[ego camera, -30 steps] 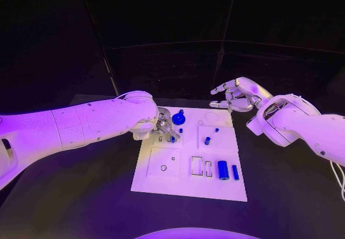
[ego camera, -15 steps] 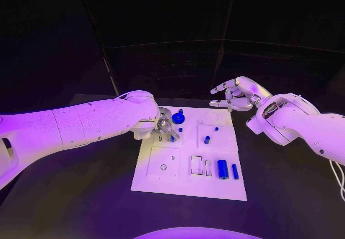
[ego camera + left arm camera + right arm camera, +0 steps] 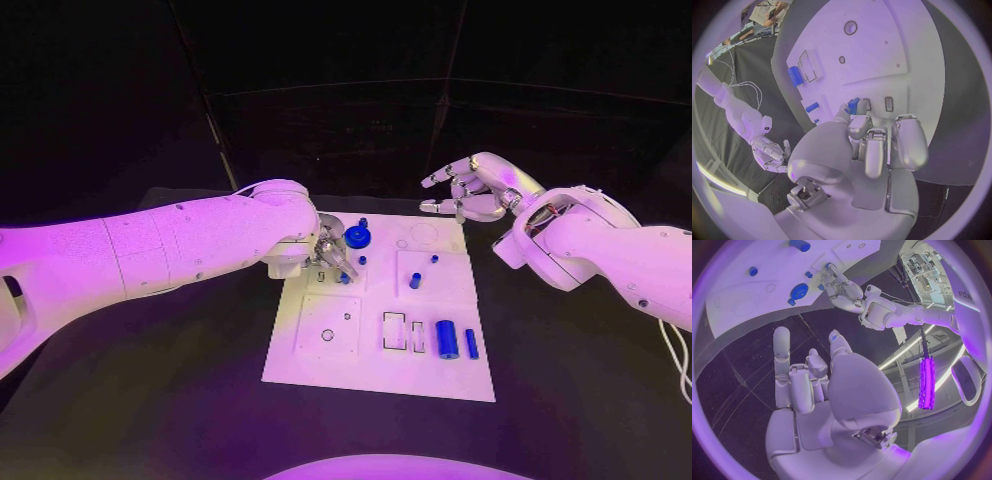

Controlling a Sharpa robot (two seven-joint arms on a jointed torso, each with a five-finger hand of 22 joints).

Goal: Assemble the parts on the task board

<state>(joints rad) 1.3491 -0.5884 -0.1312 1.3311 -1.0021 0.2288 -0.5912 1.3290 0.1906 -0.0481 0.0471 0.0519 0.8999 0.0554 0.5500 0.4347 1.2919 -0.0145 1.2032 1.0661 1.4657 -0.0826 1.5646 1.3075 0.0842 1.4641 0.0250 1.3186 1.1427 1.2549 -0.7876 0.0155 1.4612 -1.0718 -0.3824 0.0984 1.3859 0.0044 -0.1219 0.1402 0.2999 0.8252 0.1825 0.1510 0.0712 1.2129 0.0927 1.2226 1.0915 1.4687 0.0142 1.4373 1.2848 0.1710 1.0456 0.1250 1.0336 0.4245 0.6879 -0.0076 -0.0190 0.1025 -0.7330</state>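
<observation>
Two hands work near the board (image 3: 378,365): the left hand (image 3: 326,259) sits over its far left part, fingertips at a small blue peg (image 3: 852,106) (just beside the gear (image 3: 358,237)); the right hand (image 3: 473,189) hovers beyond the board's far edge, fingers spread, empty.

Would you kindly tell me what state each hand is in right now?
Left hand: fingers on a small blue part at the task board; whether it grips it cannot be told.
Right hand: open, holding nothing, raised beyond the board.
</observation>
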